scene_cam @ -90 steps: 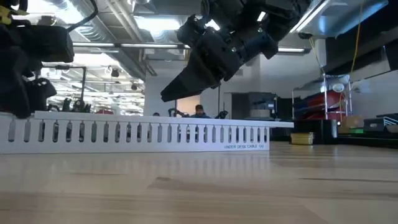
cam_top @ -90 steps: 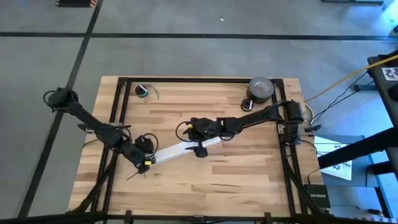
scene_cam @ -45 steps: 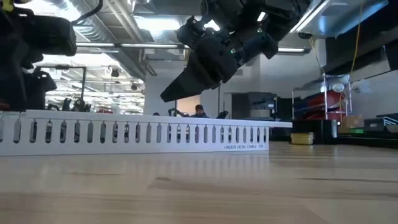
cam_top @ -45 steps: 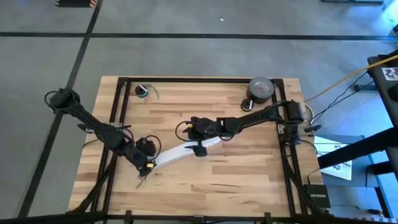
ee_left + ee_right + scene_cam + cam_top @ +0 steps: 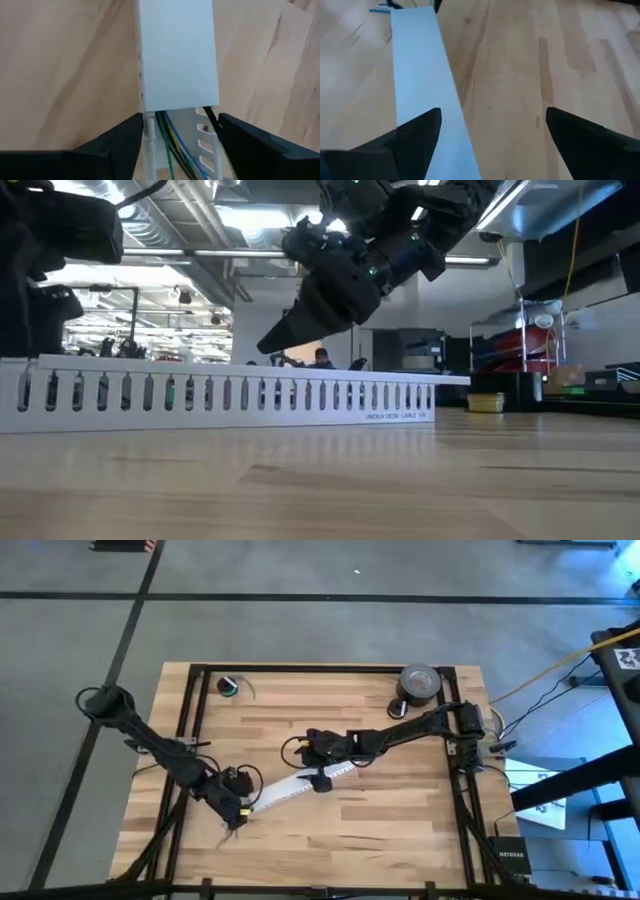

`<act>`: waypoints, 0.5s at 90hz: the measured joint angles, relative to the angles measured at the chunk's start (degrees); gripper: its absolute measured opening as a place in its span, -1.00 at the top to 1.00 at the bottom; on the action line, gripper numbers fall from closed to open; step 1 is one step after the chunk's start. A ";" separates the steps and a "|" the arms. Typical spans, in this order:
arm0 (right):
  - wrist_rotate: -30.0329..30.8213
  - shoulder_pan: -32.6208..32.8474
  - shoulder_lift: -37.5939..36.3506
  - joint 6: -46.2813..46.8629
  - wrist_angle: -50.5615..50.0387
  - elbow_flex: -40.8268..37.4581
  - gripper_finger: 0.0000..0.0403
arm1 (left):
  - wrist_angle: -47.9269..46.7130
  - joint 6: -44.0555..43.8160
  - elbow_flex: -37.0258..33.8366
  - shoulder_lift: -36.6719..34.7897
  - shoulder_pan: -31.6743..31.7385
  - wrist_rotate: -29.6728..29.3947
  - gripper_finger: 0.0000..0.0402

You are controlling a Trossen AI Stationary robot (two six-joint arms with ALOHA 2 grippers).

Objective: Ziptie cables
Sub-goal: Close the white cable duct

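On the butcher-block table, a pale wood top of glued planks inside a black metal frame, the long white slotted cable duct lies slantwise between the two arms; compared with a second ago its left end sits a little lower and nearer the table's front edge, and the left gripper has shifted down with it. I judge this as positioning the duct end rather than tying anything yet. The left gripper's fingers stand apart, straddling the duct's open end, where its smooth flat cover stops. The right gripper hovers above the duct's other end, fingers likewise spread wide over the matte white lid. The cables, thin green, yellow and blue strands, run inside the channel, emerging from under the cover. A slim black strip beside them may be the ziptie; I cannot tell for sure.
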 joint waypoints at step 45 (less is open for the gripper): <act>0.63 0.02 0.00 0.07 0.01 0.00 -0.72 | 2.27 -0.79 0.55 4.38 -0.85 0.39 -0.20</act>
